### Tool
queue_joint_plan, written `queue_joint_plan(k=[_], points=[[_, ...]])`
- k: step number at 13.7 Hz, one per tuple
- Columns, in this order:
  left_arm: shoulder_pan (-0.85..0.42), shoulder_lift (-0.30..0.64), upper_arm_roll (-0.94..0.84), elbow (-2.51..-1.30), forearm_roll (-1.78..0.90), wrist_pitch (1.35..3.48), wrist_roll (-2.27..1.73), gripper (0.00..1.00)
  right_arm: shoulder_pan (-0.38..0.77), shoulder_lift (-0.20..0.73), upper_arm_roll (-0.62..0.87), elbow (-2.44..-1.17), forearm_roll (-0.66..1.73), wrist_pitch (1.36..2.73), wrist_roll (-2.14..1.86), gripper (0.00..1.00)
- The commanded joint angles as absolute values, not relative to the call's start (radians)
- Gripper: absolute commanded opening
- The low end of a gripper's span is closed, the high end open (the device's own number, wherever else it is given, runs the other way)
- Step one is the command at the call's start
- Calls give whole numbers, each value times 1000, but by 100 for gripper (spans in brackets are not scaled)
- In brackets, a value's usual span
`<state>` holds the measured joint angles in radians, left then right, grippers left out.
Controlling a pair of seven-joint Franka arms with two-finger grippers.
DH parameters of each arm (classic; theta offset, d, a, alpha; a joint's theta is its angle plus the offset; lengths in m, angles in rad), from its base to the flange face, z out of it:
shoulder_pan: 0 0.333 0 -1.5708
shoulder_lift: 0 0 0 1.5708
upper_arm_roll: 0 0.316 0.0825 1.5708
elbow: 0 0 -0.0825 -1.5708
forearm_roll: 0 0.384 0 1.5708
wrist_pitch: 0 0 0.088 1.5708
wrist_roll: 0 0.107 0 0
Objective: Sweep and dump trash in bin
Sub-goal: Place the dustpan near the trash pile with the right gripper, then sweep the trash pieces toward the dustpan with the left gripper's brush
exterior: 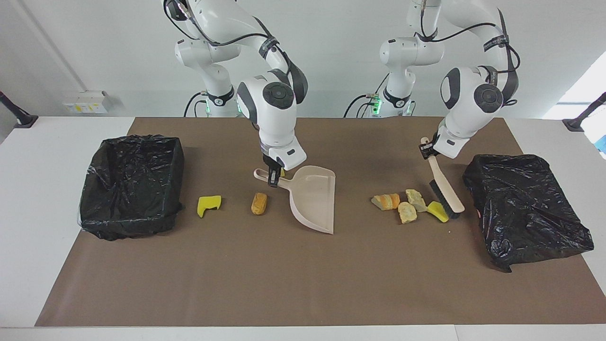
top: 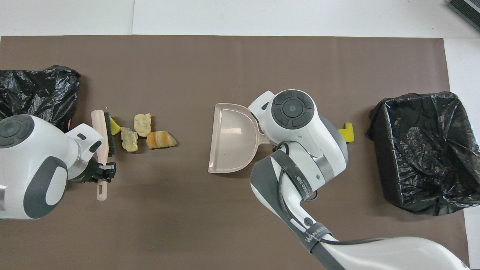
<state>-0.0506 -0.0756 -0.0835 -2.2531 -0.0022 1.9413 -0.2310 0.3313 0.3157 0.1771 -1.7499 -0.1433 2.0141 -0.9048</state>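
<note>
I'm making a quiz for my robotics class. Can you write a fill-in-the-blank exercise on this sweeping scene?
1. The left end effector grips the handle of the ____.
2. The right end effector grips the handle of the beige ____.
3. Beside the bristles, ____ pieces of trash lie in a cluster.
4. The open bin stands toward the ____ arm's end of the table.

Missing words: brush; dustpan; four; right.
</note>
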Motion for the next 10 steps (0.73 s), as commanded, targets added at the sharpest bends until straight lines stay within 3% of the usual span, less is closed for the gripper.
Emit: queue_joint_plan(k=[1, 10], points=[[-122, -89, -74, -2278, -5, 1968, -255, 0, 327, 327, 186, -1763, -127, 2030, -951, 0], [-336, -91, -74, -2264, -161, 1970, -396, 0, 322, 327, 186, -1763, -127, 2034, -948, 0]])
